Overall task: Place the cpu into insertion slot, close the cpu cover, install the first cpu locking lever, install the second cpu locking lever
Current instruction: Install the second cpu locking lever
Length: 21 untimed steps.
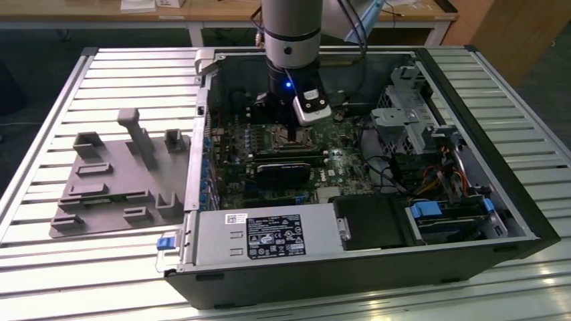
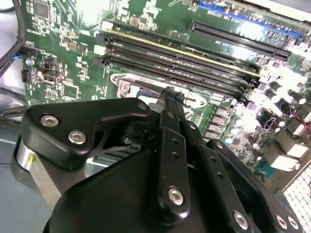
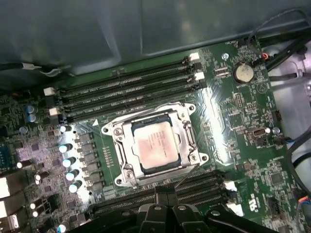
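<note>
Silvery-beige cpu [image 3: 154,147]: seated flat in the insertion slot [image 3: 127,160], well ahead of the fingertips in the first wrist view. Metal top shows through the window of the cpu cover [image 3: 186,138], which lies down over the socket rather than standing up on its hinge.

Gripper [image 3: 165,193]: black fingers [image 2: 171,116] drawn together to a narrow tip, nothing between them as far as the second wrist view shows. Tip hangs just short of the socket's near edge, over the nearer bank of memory slots [image 3: 194,187].

Locking levers: a thin wire [image 3: 187,177] runs from the socket's near corner toward the fingertips. Whether either lever is hooked under its catch cannot be told.

Surroundings: green motherboard [image 3: 233,141], a row of upright capacitors [image 3: 70,162] off to one side of the fingers, a coin battery [image 3: 242,73] beyond the far bank of slots. In the exterior view the arm [image 1: 290,33] reaches down into the open computer case [image 1: 375,267]; a grey fixture tray [image 1: 116,180] sits outside it.

Risks, judged:
- Tip descending off line would strike the slot latches or board parts instead of the lever.
- A springy lever could slip off smooth closed fingers and snap back.
- Pressing a cover not fully seated could load the chip unevenly.
</note>
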Each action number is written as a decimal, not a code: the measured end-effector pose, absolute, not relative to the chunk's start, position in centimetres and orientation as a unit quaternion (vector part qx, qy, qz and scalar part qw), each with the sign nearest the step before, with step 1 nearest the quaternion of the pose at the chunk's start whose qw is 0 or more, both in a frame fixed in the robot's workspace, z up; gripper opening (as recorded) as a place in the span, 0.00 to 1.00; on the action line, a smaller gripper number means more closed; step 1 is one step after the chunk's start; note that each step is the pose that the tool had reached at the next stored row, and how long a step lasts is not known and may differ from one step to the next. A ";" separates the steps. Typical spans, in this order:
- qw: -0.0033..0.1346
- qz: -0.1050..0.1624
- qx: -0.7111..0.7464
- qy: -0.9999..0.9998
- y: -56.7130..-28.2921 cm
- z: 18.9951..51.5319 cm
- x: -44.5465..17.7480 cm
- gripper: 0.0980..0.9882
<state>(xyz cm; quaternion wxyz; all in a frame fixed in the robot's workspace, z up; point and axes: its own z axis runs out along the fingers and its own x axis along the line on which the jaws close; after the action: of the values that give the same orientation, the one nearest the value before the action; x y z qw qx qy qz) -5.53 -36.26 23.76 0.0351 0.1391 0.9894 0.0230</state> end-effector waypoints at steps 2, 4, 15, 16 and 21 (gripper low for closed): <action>0.034 0.029 0.139 0.989 -36.5 23.6 -5.6 0.00; 0.034 0.033 0.139 0.989 -36.8 23.5 -5.7 0.00; 0.031 0.051 0.139 0.989 -38.0 22.8 -6.2 0.00; 0.031 0.053 0.139 0.988 -38.1 22.7 -6.3 0.00; 0.028 0.070 0.139 0.987 -38.3 22.4 -6.5 0.00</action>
<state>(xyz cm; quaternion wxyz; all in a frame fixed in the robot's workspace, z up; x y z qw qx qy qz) -6.51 -38.33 22.37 0.0283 0.1392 0.9874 0.0703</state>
